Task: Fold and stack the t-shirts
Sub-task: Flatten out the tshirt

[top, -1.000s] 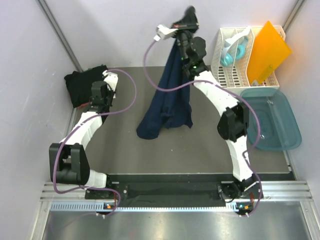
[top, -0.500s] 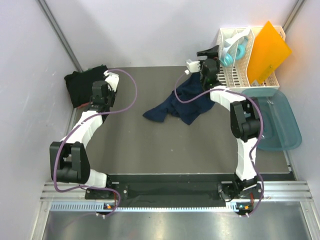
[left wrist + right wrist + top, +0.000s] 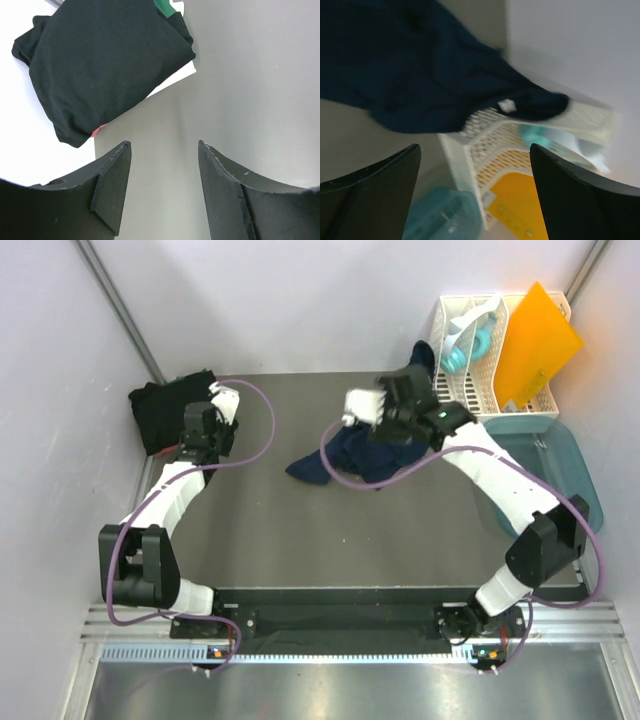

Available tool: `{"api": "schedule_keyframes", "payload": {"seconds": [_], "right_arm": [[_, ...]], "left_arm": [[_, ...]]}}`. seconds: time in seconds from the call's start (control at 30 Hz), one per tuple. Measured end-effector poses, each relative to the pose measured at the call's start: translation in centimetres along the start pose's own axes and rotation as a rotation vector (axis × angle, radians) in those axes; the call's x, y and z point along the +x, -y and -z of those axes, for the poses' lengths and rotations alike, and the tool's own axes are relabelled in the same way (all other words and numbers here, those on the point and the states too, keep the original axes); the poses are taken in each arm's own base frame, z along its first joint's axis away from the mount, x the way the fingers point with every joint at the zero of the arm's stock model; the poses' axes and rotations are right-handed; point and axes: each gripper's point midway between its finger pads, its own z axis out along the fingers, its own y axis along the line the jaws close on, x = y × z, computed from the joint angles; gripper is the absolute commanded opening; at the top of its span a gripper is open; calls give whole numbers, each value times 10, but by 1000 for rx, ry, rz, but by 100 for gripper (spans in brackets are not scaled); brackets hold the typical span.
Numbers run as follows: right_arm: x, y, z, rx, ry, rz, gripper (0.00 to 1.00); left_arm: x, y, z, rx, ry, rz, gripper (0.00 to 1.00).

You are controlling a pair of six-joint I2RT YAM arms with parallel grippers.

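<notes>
- White rack, back-right: teal ring thing + orange board standing in it.
- Teal tub just in front of rack.
- Navy tee crumpled mid-table, long axis approx L–R; far end w/ white label draped on rack rim.
- Black tees folded, back-left corner.
- L gripper: fingers apart, nothing between.
- R gripper: wide, holding nothing.
</notes>
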Motion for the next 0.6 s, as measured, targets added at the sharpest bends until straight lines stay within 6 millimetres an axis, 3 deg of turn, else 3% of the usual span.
{"api": "schedule_keyframes", "payload": {"seconds": [0.07,0.13,0.2,0.37,0.6], "right_arm": [[-19,-55,-1,-166,55,-14,85],[-24,-108,-10,-332,58,-43,83],[-21,-142,-22,-437,34,-90,83],[-11,-191,-50,-544,-44,-205,83],[-18,-209,-70,-569,-34,-282,73]], "left_arm": [[0,0,0,0,0,-3,61],[0,0,0,1,-2,-5,61],[-2,-1,1,1,-1,-5,61],[-16,-6,3,-6,26,0,61],[-20,-8,4,-8,32,-11,61]]}}
